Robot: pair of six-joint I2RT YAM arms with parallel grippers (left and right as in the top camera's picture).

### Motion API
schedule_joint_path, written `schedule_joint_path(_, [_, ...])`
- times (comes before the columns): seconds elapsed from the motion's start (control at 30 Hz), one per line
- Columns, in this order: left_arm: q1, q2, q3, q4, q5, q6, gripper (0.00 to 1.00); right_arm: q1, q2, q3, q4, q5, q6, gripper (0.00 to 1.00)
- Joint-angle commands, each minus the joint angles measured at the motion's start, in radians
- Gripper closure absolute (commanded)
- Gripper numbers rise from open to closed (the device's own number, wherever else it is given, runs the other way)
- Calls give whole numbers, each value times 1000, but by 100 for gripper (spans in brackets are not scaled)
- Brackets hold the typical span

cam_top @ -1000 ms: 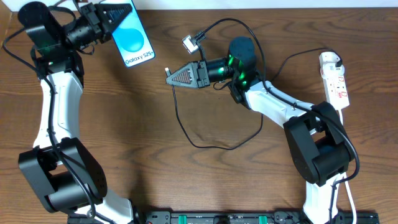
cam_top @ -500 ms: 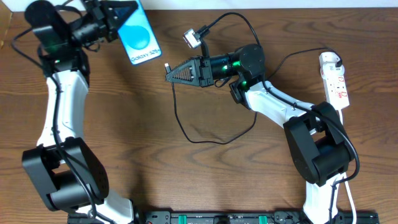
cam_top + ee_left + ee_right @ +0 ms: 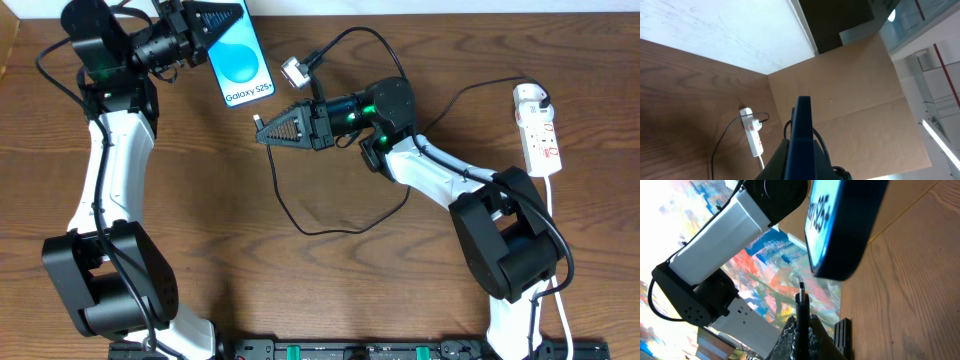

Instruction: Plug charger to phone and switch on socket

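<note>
My left gripper [image 3: 215, 17] is shut on the phone [image 3: 243, 62] and holds it up at the back left, blue screen facing the overhead camera; the left wrist view shows it edge-on [image 3: 802, 135]. My right gripper [image 3: 270, 130] is shut on the charger's small plug tip [image 3: 258, 119], a short way below the phone's lower edge. In the right wrist view the tip [image 3: 801, 292] points up at the phone's end [image 3: 840, 230], still apart from it. The black charger cable [image 3: 330, 228] loops across the table. The white socket [image 3: 538, 128] lies at the far right, with the charger's white plug [image 3: 532, 97] in it.
A small silver wrist camera on a bracket sits above my right gripper. A brown cardboard panel [image 3: 840, 90] stands behind the table. The socket's white cord [image 3: 553, 250] runs down the right edge.
My left gripper has carried the phone rightward and slightly down. My right gripper has moved left with the plug tip, closing the gap between tip and phone.
</note>
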Motion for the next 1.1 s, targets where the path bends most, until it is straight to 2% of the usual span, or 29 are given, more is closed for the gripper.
schedule_joint_path(0.0, [2,-10,10,12,-6,14,93,0,1,3,7,22,-26,98])
schedule_joint_path(0.13, [2,-10,10,11,-5,58,92,0,1,3,7,33,-31,98])
schedule_joint_path(1.07, [2,-10,10,8,-5,16,93,3,1,3,-13,124,-71,99])
